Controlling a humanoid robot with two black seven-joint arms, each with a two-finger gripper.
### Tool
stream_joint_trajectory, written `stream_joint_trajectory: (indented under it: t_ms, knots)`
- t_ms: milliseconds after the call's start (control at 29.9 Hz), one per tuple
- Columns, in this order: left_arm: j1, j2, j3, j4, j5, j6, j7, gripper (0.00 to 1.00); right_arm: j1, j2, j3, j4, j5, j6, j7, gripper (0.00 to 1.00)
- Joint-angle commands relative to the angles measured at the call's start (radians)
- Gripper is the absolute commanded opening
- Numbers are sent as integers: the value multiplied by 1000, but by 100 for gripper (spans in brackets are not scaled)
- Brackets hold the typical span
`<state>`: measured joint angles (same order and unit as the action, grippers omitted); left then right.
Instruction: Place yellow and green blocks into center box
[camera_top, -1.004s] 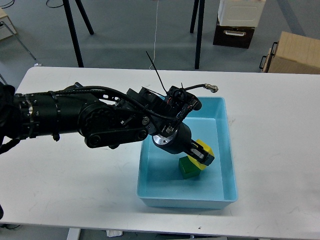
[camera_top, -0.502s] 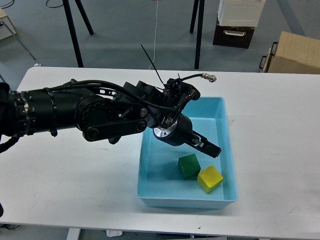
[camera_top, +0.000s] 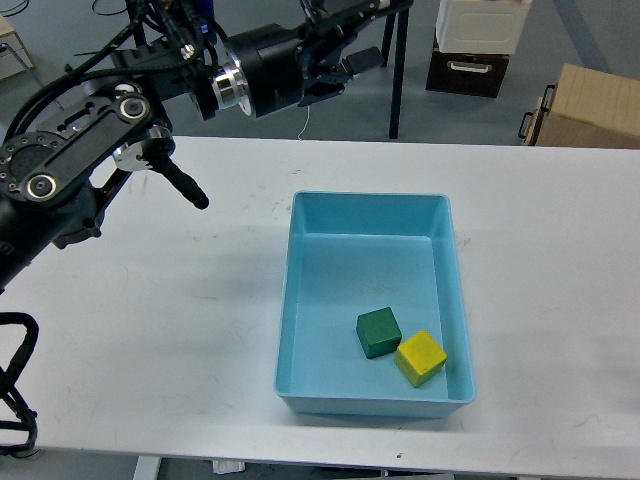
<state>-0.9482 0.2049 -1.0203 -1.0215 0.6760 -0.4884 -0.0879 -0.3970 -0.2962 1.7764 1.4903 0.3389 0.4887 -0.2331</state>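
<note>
From the head view, we see the green block (camera_top: 379, 332) and the yellow block (camera_top: 421, 358) lying touching each other in the near right part of the light blue box (camera_top: 300, 300) on the white table (camera_top: 150, 340). Our left gripper (camera_top: 350, 62) is raised high above the table's far edge, holding nothing; we cannot tell whether its fingers are parted.

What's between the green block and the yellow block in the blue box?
Nothing. In the head view, the green block and yellow block sit corner to corner.
</note>
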Motion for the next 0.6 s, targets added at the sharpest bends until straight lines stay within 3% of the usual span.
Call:
stream_joint_trajectory:
  t_ms: [0, 167, 402, 569]
  knots:
    - [144, -27, -287, -37, -65, 0, 39, 99, 26, 32, -44, 7, -24, 0, 0, 100]
    - [427, -84, -467, -248, -92, 0, 42, 99, 26, 38, -57, 15, -24, 0, 0, 100]
    - [801, -205, -529, -475, -105, 0, 50, 100, -11, 68, -46, 19, -20, 0, 0, 100]
    - [998, -205, -498, -564, -310, 0, 135, 99, -75, 88, -37, 59, -20, 0, 0, 100]
